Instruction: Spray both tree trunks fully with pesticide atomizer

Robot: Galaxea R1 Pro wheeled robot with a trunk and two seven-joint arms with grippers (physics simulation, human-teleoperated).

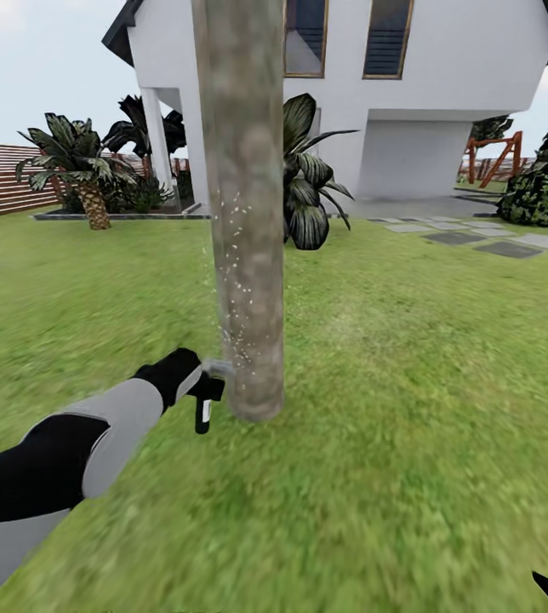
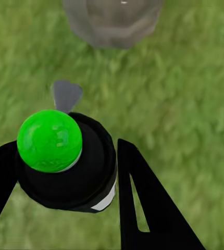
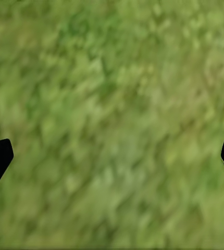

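At twelve o'clock from my head camera, close in, the tree trunk (image 1: 242, 204) rises mottled grey-brown, flecked with white spray droplets. My left gripper (image 2: 65, 177) is clamped around the atomizer (image 1: 206, 398), a black bottle with a bright green ball cap (image 2: 50, 140) and grey nozzle (image 2: 65, 95). Its long axis hangs roughly vertical; the nozzle points at the trunk's base, with a clear gap between them. My right gripper (image 3: 112, 156) hangs spread wide over the grass (image 3: 112, 104), holding nothing.
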